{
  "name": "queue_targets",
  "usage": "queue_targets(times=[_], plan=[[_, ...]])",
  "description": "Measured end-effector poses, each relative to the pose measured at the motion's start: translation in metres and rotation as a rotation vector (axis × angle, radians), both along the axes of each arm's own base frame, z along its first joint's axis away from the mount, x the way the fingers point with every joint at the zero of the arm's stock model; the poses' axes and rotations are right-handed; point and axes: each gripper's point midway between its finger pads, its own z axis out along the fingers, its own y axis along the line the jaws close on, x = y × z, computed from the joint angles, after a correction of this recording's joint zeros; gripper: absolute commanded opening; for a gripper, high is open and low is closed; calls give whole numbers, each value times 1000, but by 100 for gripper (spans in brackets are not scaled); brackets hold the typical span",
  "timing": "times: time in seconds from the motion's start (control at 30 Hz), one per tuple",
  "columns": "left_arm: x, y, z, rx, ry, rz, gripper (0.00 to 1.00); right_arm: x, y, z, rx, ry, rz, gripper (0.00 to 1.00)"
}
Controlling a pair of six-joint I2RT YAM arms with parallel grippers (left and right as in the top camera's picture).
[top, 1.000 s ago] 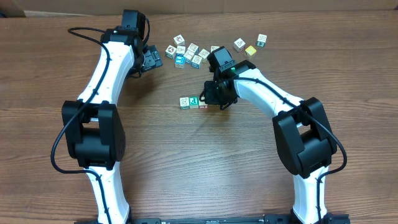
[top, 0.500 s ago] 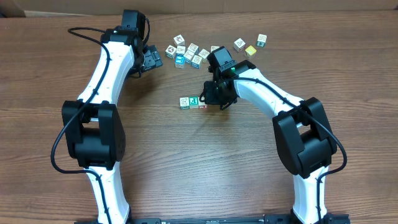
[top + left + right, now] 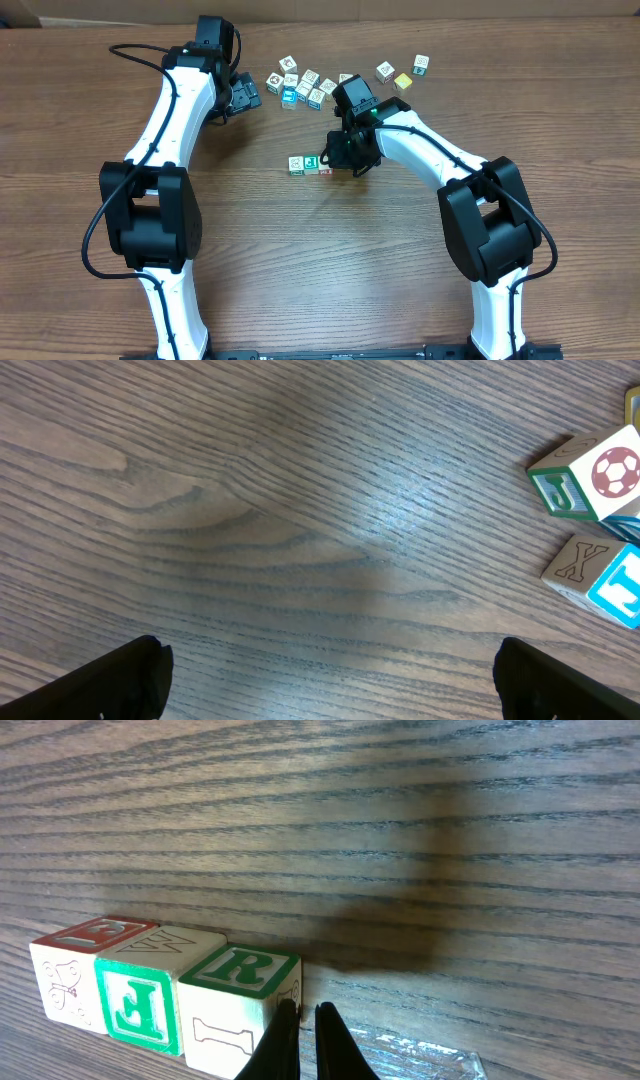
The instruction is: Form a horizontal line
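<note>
Row of cubes (image 3: pixel 310 165) sits mid-table, right gripper (image 3: pixel 301 1010) pressed nearly together and empty, just beside the end cube (image 3: pixel 240 992), where a sideways nudge could skew the line; left gripper (image 3: pixel 246 96) spread, far left.

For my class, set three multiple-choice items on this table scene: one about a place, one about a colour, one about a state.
1. Where does the row of cubes lie?
A. beyond the loose clump
B. on the robot's side of the clump
C. on top of the clump

2. What colour is the letter on the R cube?
A. green
B. blue
C. yellow

3. How does the left gripper stand?
A. shut on a cube
B. shut, empty
C. open, empty

Answers:
1. B, the overhead view shows the row apart from the clump, towards the arms' bases.
2. A, the right wrist view shows a green R.
3. C, its fingers sit wide apart with only table between.
</note>
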Motion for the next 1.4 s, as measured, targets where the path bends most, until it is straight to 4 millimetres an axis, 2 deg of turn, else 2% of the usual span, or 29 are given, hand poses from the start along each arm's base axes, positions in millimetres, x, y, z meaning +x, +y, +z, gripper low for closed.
queue_targets(times=[0.33, 0.57, 0.77, 0.97, 1.4], plan=[[0, 0, 0, 0, 0, 0, 100, 0, 0, 0, -1, 1, -1, 4], [0, 0, 0, 0, 0, 0, 100, -3, -11, -3, -36, 30, -68, 4], [0, 0, 0, 0, 0, 0, 100, -13, -28, -7, -75, 100, -120, 4], [0, 0, 0, 0, 0, 0, 100, -35, -38, -10, -124, 188, -126, 4], [0, 0, 0, 0, 0, 0, 100, -56, -3, -10, -150, 161, -27, 4]])
